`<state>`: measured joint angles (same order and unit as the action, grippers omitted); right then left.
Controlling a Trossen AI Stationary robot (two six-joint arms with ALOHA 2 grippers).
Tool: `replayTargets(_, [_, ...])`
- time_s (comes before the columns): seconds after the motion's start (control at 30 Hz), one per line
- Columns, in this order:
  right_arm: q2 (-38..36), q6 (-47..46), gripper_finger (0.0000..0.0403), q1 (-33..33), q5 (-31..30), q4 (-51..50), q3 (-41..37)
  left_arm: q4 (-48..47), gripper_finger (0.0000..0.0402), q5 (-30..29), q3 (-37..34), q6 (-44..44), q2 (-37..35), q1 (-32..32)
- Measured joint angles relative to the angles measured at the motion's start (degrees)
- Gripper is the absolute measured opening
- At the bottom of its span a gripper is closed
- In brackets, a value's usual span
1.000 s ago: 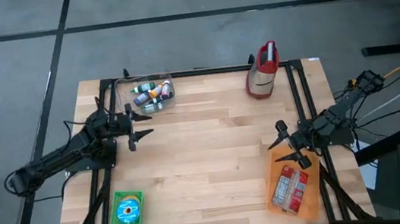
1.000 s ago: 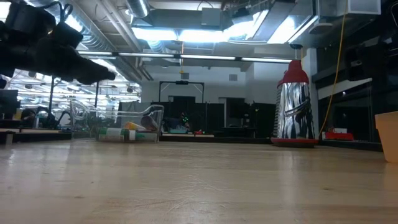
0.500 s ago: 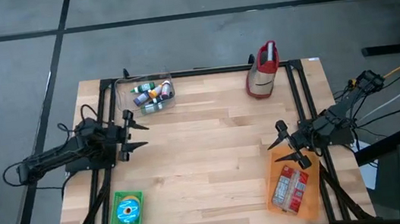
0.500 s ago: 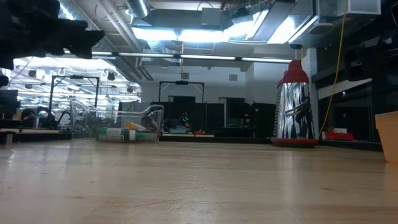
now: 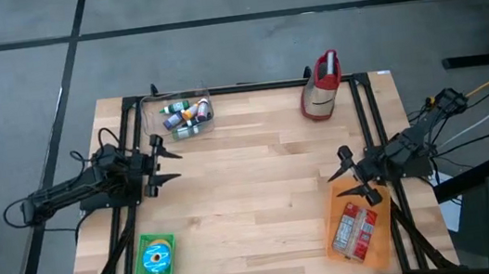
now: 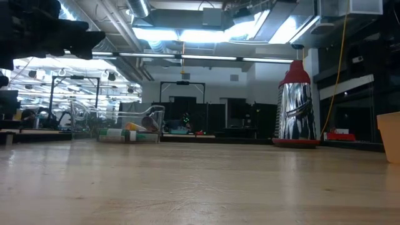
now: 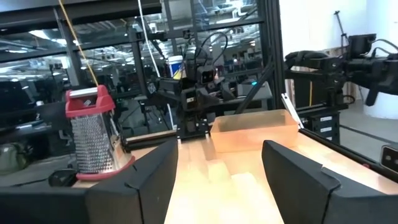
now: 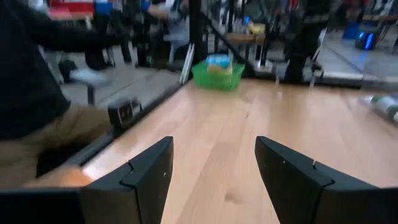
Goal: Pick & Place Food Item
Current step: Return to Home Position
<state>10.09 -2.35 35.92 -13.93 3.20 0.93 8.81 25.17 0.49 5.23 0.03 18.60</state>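
Since the food coloring bottles (image 5: 184,116) all lie bunched inside the clear bin (image 5: 211,120) at the far left of the bench (image 5: 259,182), placing looks done. I see no bottle loose on the wood. Low view agrees: bottles on their sides behind the bin's wall.

Left end effector (image 5: 170,166): near the bin on its nearer side, apart from it. Fingers spread, nothing between them, pointing across the bench.

Right end effector (image 5: 337,187): right edge of bench, just beside the tan tray (image 5: 384,241) that holds a red packet (image 5: 353,232). Fingers apart, empty.

Elsewhere: red-topped grater (image 5: 321,85) upright at the far right, green basket (image 5: 156,258) at the near left. Neither is touched.

Judgement: what is left is only parking. Both arms sit drawn toward their sides, so home looks close or reached.
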Motion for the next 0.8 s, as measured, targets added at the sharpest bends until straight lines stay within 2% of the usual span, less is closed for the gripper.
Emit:
replayTargets(0.23, [-10.2, 0.0, 0.023, -1.7, 0.0, 0.0, 0.0, 0.0, 0.023, 0.0, 0.0, 0.0, 0.0, 2.6])
replayTargets(0.37, [-10.1, 0.0, 0.023, -1.8, -0.5, 2.9, 0.0, 0.0, 0.0229, 0.0, 0.0, 0.0, 0.0, 3.8])
replayTargets(0.8, [-10.1, -0.1, 0.023, -1.7, -0.3, 2.2, 0.0, 0.0, 0.0229, 0.0, 0.0, 0.0, 0.0, 5.4])
